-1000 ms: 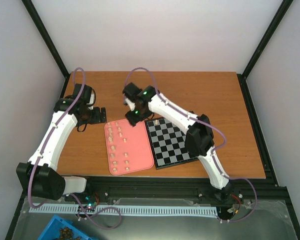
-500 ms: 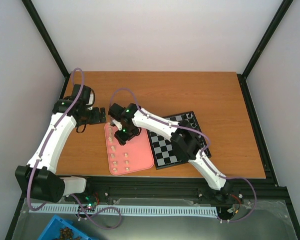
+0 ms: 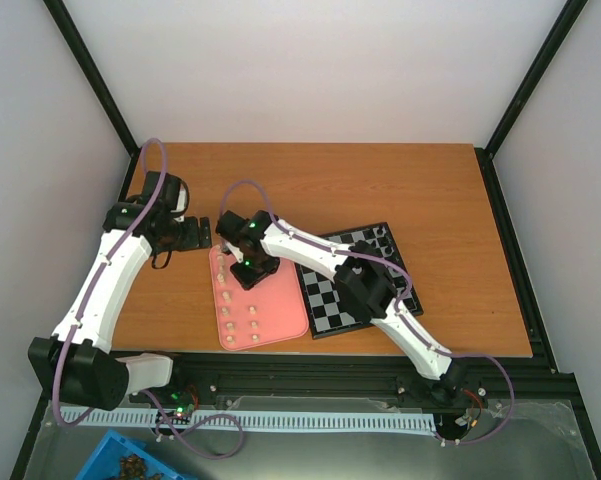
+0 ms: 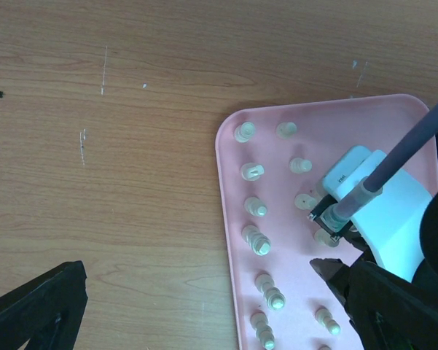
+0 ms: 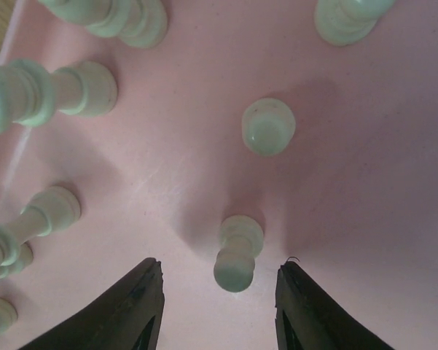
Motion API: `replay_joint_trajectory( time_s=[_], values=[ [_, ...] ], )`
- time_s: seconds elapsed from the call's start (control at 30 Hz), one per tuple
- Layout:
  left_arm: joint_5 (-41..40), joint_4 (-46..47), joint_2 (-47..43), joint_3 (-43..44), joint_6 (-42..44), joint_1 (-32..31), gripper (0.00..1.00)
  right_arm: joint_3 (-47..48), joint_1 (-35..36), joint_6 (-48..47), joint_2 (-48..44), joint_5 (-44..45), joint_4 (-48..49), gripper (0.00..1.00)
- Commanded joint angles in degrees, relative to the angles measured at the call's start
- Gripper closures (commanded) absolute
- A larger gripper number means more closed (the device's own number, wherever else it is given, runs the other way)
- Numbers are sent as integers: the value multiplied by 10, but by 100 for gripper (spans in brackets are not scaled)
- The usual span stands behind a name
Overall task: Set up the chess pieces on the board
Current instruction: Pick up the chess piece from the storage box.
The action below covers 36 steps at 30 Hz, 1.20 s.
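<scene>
1. The chess pieces (image 3: 238, 300) are cream and tiny. They stand upright on the pink tray (image 3: 282, 300) in two rough columns along its left half. I can't get an exact count, since the arm hides a few.
2. Right wrist cam: one pawn (image 5: 237, 255) on the tray sits right between my right gripper (image 5: 217, 273) tips. There's a gap on both sides, so the jaws are apart and nothing is gripped. Other pcs ring it on the pink floor (image 5: 364, 182).
3. From the top cam, the right gripper (image 3: 242, 262) is low over the tray's far-left part, and the arm reaches across from the tray's right side.
4. The board (image 3: 325, 300) has b/w checks and a black rim. It lies just beside the tray's right edge, and I can't tell if they touch. The right arm covers much of it.
5. A few dark pieces (image 3: 383, 235) sit on the board corner farthest from the tray.
6. The left gripper (image 3: 202, 232) is just off the tray's far-left corner and above the table (image 3: 430, 190). Its jaws are spread wide and holding nothing.
7. Left wrist cam: both black fingers (image 4: 36, 310) are at the frame's bottom. The tray (image 4: 229, 182) and its pcs (image 4: 253, 172) are to the right, with the right arm's white wrist over the tray.
</scene>
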Motion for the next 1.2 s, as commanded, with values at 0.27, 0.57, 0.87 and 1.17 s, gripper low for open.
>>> replay_joint_trajectory(
  time_s=[0.27, 0.57, 0.87, 1.17],
  values=[
    [2, 7, -18, -2, 3, 1, 0, 24, 0, 12, 17, 25, 2, 71],
    [5, 8, -23, -9, 4, 1, 0, 22, -1, 16, 13, 40, -4, 89],
    [4, 10, -29, -15, 5, 0, 0, -16, -17, 27, -67, 86, -5, 94],
    [4, 11, -30, -16, 5, 1, 0, -163, -86, 34, -198, 116, -4, 94]
  ],
)
